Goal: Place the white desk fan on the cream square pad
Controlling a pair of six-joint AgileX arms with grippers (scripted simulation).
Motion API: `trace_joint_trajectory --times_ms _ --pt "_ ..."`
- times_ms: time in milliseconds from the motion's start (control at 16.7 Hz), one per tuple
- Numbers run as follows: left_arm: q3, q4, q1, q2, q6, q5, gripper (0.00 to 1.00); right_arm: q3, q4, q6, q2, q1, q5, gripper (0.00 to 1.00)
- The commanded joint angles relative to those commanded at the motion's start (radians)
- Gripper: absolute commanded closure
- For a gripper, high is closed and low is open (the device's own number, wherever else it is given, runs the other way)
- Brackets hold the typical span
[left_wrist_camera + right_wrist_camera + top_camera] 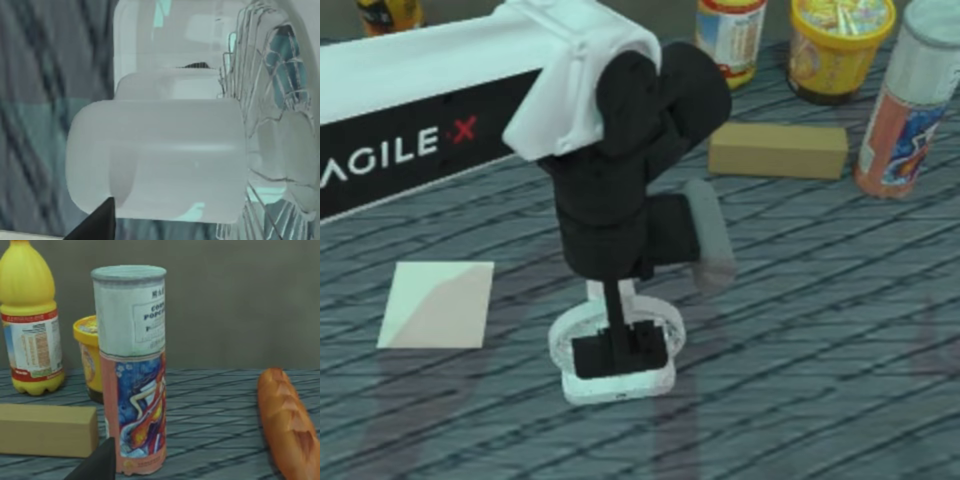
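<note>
The white desk fan (620, 387) stands near the table's middle with its round ribbed grille (280, 100) upright. My left gripper (618, 348) reaches straight down onto it, open, fingers on either side of the fan's rounded knob (160, 160). One dark fingertip (100, 222) shows beside that knob. The cream square pad (438, 303) lies flat to the fan's left, apart from it and bare. My right gripper is outside the top view; its wrist view shows one dark fingertip (100, 462) with nothing held.
A brown cardboard box (778, 150) lies behind the fan to the right. A tall printed can (905, 100), a yellow tub (838, 45) and a yellow bottle (732, 35) stand along the back. A bread loaf (290, 425) lies at the right.
</note>
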Motion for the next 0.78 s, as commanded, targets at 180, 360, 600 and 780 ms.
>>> trace_joint_trajectory --times_ms 180,360,600,780 --pt "0.000 0.000 0.000 0.000 0.000 0.000 0.08 0.000 0.000 0.000 0.000 0.000 0.000 0.00" --pt "0.000 0.000 0.000 0.000 0.000 0.000 0.30 0.000 0.000 0.000 0.000 0.000 0.000 0.00" --pt "0.000 0.000 0.000 0.000 0.000 0.000 0.60 0.000 0.000 0.000 0.000 0.000 0.000 0.00" --pt "0.000 0.000 0.000 0.000 0.000 0.000 0.83 0.000 0.000 0.000 0.000 0.000 0.000 0.00"
